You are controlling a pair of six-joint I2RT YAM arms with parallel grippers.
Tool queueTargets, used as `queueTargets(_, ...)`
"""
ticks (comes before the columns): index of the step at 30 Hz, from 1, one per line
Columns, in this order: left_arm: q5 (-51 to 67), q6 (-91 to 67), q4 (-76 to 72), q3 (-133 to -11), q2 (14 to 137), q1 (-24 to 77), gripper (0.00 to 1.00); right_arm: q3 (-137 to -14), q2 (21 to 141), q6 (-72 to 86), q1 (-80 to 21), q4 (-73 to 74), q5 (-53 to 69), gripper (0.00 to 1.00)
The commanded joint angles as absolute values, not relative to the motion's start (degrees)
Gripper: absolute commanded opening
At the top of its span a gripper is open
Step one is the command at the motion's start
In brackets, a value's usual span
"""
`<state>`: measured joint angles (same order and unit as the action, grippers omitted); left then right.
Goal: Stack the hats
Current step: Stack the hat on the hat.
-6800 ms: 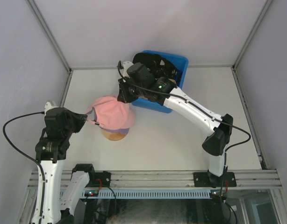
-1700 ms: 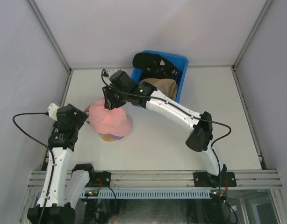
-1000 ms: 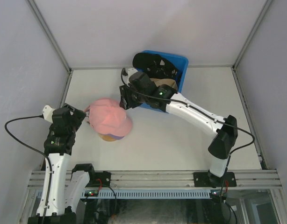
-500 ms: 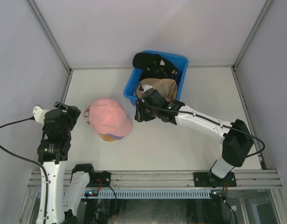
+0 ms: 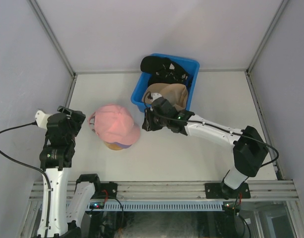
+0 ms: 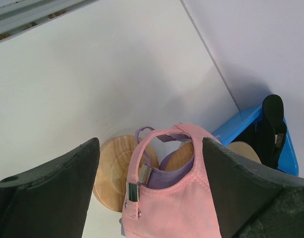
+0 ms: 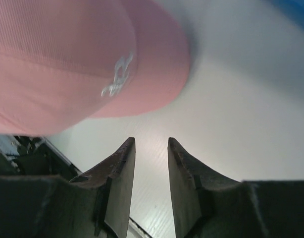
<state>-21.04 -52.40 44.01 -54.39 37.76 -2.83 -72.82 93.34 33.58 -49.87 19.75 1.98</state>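
Observation:
A pink hat (image 5: 115,124) sits on a lavender hat (image 6: 175,164) on the round wooden stand (image 5: 121,145). In the left wrist view the pink hat's (image 6: 179,210) back strap and buckle face me. My left gripper (image 5: 80,119) is open just left of that stack, holding nothing. My right gripper (image 5: 147,122) hovers low just right of the pink hat's brim (image 7: 68,64), jaws a narrow gap apart with only bare table between them. A tan hat (image 5: 168,94) and a black hat (image 5: 161,67) lie in the blue bin (image 5: 191,67).
The blue bin stands at the back of the table, right behind my right wrist. Grey walls with metal frame posts (image 5: 54,37) close in the left, right and back. The arm bases and a rail (image 5: 162,188) run along the near edge.
My right gripper has drawn away from the back of the pink hat and come down to its right, in front of the bin. My left gripper has backed off leftward from the hat.

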Motion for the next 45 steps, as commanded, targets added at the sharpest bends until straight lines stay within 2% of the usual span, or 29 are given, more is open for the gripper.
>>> queueTargets(1, -20.82, -52.38, 40.95, -55.84, 38.52, -3.41, 0.88, -67.96, 89.57, 32.06, -55.83, 15.17, -0.12, 0.3)
queueTargets(2, -20.56, -52.46, 40.77, -55.86, 38.84, -3.4, 0.88, -66.83, 88.75, 31.9, -57.11, 14.26, -0.54, 0.26)
queueTargets(3, -19.55, -52.78, 40.21, -56.23, 40.13, -3.37, 0.88, -64.36, 86.86, 31.9, -60.48, 12.41, -2.12, 0.15)
queueTargets(8, -17.1, -53.41, 39.34, -58.86, 43.65, -3.36, 0.88, -61.19, 86.57, 31.7, -68.29, 6.97, -5.32, 0.0)
queueTargets(14, -13.17, -51.53, 40.48, -65.55, 49.31, -3.36, 0.88, -60.59, 91.65, 25.77, -75.11, -4.77, -9.07, 0.0)
queueTargets(28, -6.44, -50.23, 39.17, -80.08, 62.45, -3.5, 0.88, -62.87, 106.05, 10.1, -78.35, -24.41, -13.48, 0.0)
queueTargets(45, 0.87, -51.64, 32.52, -86.5, 76.13, -3.51, 0.87, -66.94, 117.33, 1.71, -76.93, -31.11, -22.75, 0.0)
